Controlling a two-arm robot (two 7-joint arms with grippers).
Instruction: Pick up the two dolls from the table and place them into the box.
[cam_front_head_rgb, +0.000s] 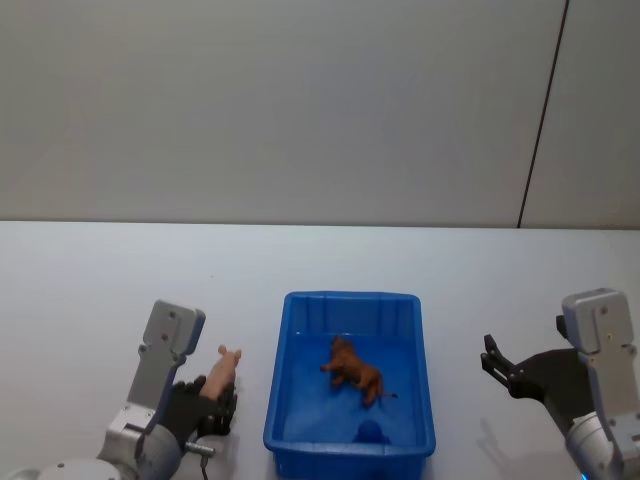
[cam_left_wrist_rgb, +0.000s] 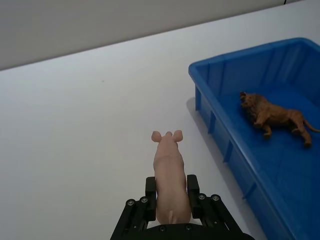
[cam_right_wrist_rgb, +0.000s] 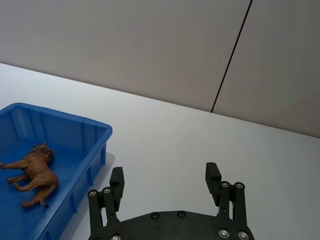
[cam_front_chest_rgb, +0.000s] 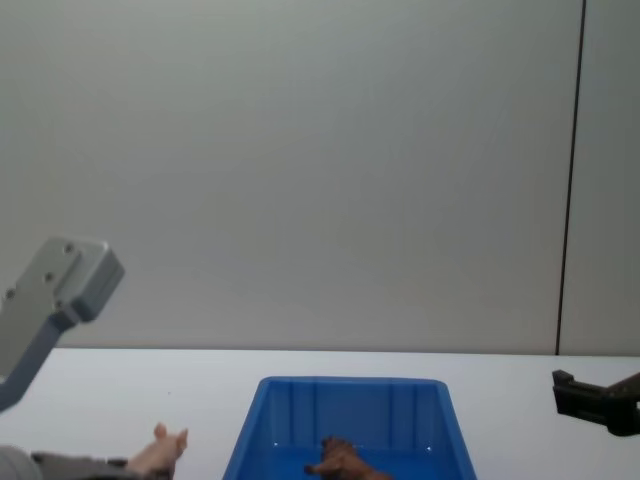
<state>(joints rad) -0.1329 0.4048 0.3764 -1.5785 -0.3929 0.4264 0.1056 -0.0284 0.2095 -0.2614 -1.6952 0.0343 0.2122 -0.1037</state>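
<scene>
My left gripper (cam_left_wrist_rgb: 170, 197) has its black fingers pinched on the rear of the smooth, pale pink plastic pig doll (cam_left_wrist_rgb: 169, 182), apparently just off the flat white table (cam_left_wrist_rgb: 75, 150) to the left of the glossy blue rectangular plastic box (cam_left_wrist_rgb: 215, 107); I want to lift clear of the thick rim, carry rightward, and release low over the floor. The matte brown lion-like doll (cam_front_head_rgb: 353, 369) already lies inside. My right gripper (cam_right_wrist_rgb: 165, 180) hangs wide and empty right of the box.

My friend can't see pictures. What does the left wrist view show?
The left claw grips a pale pink plastic toy pig above the flat white table. Beside it, a shaggy brown toy lion lies inside the bright blue plastic box.
</scene>
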